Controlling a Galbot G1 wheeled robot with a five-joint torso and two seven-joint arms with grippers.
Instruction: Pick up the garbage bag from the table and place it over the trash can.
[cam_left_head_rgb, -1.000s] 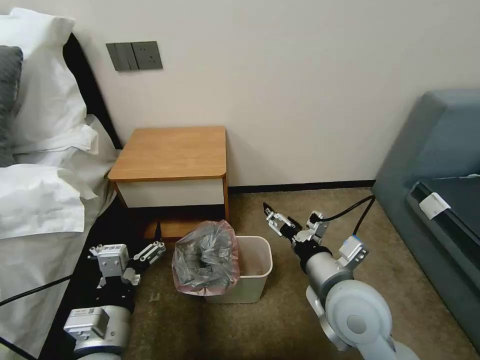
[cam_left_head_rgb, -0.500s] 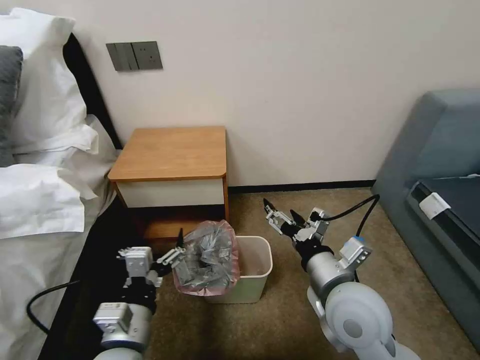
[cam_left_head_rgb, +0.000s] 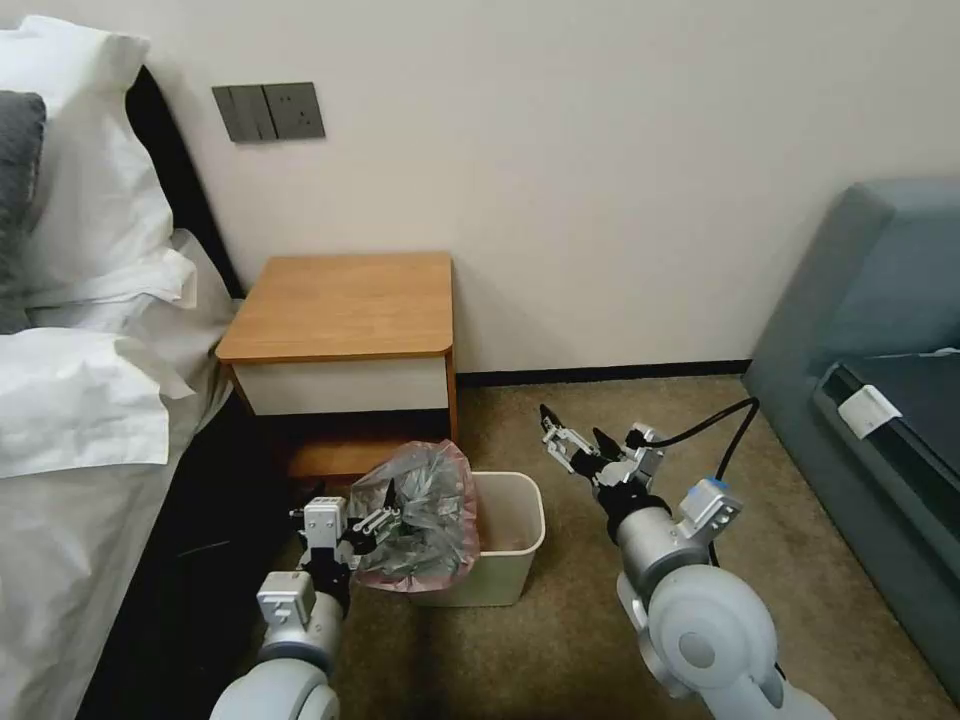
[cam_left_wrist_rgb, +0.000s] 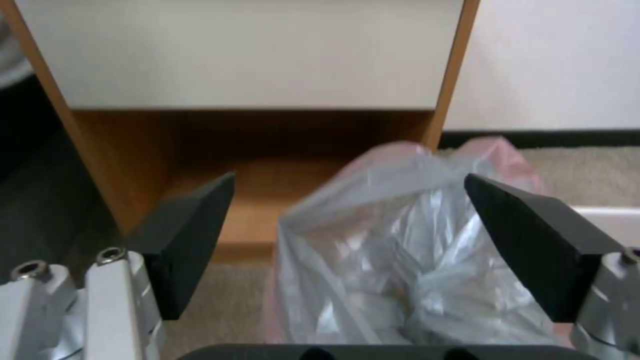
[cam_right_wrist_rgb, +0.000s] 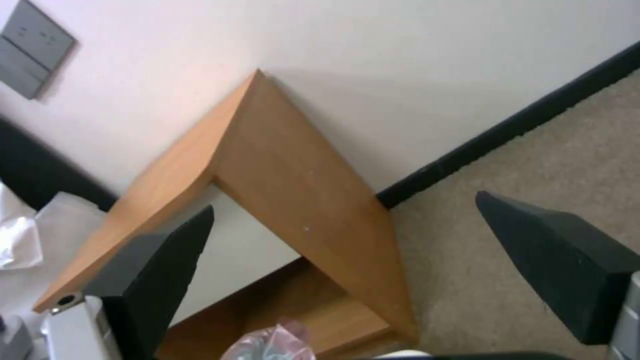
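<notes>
The garbage bag (cam_left_head_rgb: 418, 515), crumpled grey film with a pink edge, hangs over the left end of the cream trash can (cam_left_head_rgb: 512, 545) on the carpet. My left gripper (cam_left_head_rgb: 355, 505) is open and low at the bag's left side, one finger in front of the film. In the left wrist view the bag (cam_left_wrist_rgb: 407, 240) lies between and beyond the spread fingers (cam_left_wrist_rgb: 187, 235) of that gripper (cam_left_wrist_rgb: 348, 176). My right gripper (cam_left_head_rgb: 572, 425) is open in the air, right of the can and apart from it. The table (cam_left_head_rgb: 345, 305) stands just behind the can, its top bare.
A bed with white linen (cam_left_head_rgb: 80, 400) runs along the left, close to my left arm. A grey sofa (cam_left_head_rgb: 880, 380) stands at the right. Open carpet (cam_left_head_rgb: 560, 630) lies in front of and to the right of the can. The wall (cam_left_head_rgb: 600, 200) is behind.
My left arm has swung right from beside the bed until its open gripper reaches the bag's left side. The right gripper has shifted slightly right and down.
</notes>
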